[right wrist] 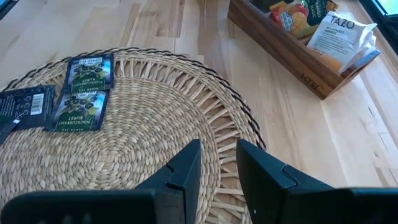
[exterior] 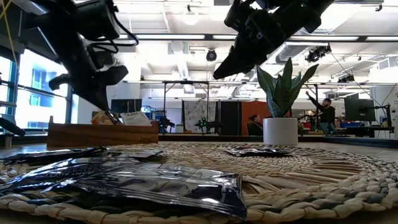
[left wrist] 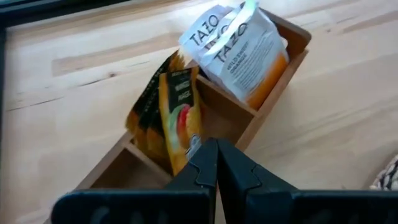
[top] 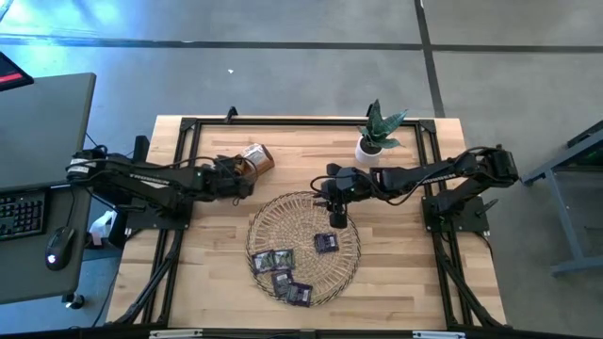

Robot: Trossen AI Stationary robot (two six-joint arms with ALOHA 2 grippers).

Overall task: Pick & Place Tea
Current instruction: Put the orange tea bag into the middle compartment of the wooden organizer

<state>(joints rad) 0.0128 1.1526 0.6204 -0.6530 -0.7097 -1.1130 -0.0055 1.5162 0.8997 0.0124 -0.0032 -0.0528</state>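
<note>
The wooden box [top: 252,160] on the table [top: 405,273] is crowded: upright sachets [left wrist: 177,115] fill its middle compartment and white-and-orange ones [left wrist: 239,46] its far one, while the left claw [left wrist: 216,163], pressed shut, sits just at its wall. The near compartment stands free. On the woven tray [top: 306,202] most of the dark sachets [top: 283,273] lie flat at one side and one near the centre beneath the right claw [right wrist: 217,168], leaving the far rim bare. The potted plant [top: 377,132] rises just beside the right arm, blocking that corner. Bare wood lies between tray and box.
</note>
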